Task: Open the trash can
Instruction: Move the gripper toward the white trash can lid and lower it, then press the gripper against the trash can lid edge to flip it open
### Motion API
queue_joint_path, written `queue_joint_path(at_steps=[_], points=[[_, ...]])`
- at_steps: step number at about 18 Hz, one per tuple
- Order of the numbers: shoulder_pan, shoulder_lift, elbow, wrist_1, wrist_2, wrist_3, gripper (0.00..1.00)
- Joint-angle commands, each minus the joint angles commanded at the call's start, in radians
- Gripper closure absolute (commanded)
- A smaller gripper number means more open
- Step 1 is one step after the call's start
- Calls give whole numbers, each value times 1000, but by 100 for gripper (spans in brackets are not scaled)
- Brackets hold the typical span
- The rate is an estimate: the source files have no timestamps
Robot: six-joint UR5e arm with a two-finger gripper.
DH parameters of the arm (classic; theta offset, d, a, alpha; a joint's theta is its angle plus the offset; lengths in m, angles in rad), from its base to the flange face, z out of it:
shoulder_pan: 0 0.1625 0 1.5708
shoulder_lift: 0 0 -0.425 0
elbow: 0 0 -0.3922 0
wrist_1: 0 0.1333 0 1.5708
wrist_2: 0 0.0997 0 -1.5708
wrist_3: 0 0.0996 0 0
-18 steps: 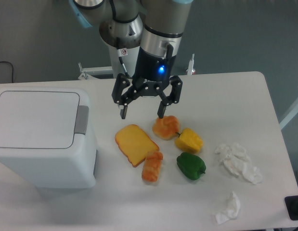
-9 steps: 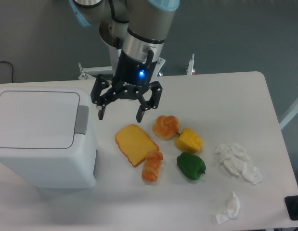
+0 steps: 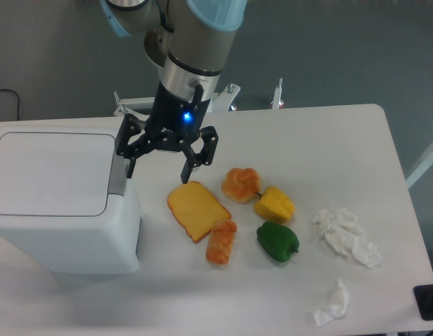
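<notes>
Camera view: the bin (image 3: 59,199) sits at the table's (image 3: 328,147) left, lid down. Jaws spread wide and empty, the gripper (image 3: 159,165) hangs just right of its grey tab (image 3: 118,175), above toast (image 3: 196,209).

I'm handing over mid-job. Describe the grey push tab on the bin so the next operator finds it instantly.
Start at the big white trash can filling the table's left side. Follow its flat lid to the right edge: the grey push tab is the narrow upright strip there, just under the open hand. It is the only grey patch on the white bin.
</notes>
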Motion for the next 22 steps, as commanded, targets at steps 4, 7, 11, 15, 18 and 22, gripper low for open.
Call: queue_joint_path(at_steps=[4,7,11,15,18,22], points=[[0,-2,0,2,0,0,0],[0,-6,0,0,2,0,0],[0,-6,0,0,2,0,0],[0,-8,-9,2,2,2,0],[0,-9,-9,0,2,2,0],[0,-8,-14,0,3,2,0]])
